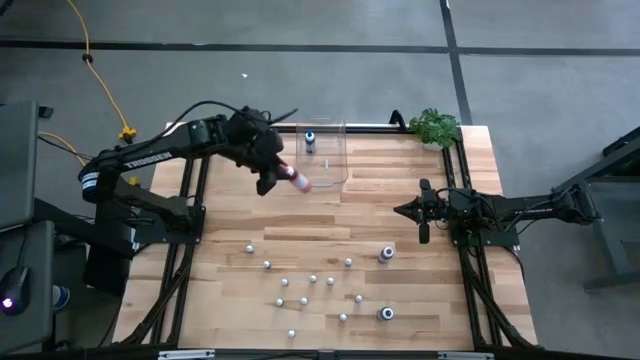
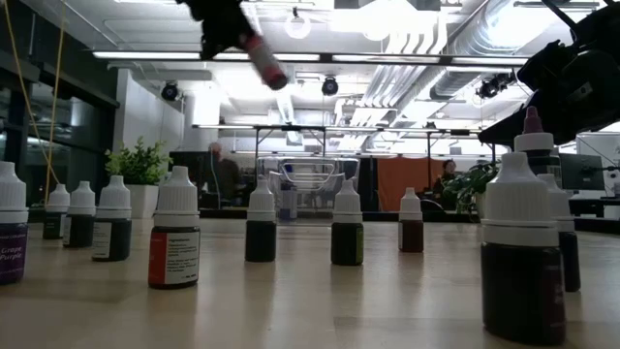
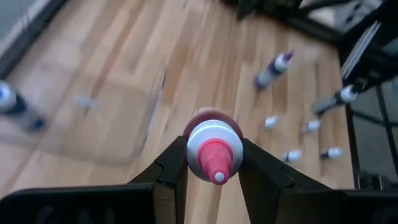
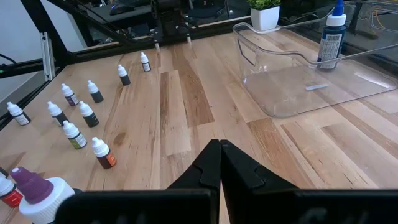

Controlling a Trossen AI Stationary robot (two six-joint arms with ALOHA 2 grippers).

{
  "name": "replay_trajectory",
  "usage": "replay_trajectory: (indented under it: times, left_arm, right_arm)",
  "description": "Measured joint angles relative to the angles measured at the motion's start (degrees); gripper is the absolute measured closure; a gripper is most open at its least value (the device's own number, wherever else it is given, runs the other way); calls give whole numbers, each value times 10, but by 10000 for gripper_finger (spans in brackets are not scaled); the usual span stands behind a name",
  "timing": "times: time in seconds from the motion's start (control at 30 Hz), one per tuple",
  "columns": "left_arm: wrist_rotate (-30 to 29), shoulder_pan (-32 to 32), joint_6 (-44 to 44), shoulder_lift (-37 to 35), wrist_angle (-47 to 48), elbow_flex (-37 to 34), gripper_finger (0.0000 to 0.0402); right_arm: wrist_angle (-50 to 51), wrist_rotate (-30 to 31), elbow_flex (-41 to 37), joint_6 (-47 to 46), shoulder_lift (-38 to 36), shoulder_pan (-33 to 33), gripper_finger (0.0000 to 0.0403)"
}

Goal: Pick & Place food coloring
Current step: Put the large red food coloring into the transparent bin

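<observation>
Dark-bodied bottle (image 2: 521, 254) sits nearest low cam. Risk: red bottle (image 1: 297, 179) hangs tilted over clear bin (image 1: 338, 160) edge; early release could bounce it outside. Left gripper (image 3: 214, 163) clamps its cap, jaws narrow. Right gripper (image 4: 219, 163) closed, empty, parked at table's right.

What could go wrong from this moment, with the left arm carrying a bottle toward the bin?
The left gripper pinches the red-capped bottle only at its cap end, body tilted, so it may slip. It hangs at the clear bin near wall; an early release could land it outside. Dropped inside, it could topple the blue bottle already standing there.
</observation>
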State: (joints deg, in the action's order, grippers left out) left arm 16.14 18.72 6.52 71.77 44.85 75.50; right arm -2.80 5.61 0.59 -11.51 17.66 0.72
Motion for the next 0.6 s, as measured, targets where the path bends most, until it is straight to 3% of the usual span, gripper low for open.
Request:
replay_trajectory:
  times: [0.2, 0.3, 0.6]
  left_arm:
    - [-2, 0, 13, 0, -90, 0, 304]
    - [-13, 4, 13, 4, -85, 29, 304]
    - [-7, 30, -3, 89, 26, 270, 304]
  right_arm:
    - [0, 0, 0, 0, 0, 0, 402]
    - [0, 0, 0, 0, 0, 0, 402]
    - [0, 0, 0, 0, 0, 0, 402]
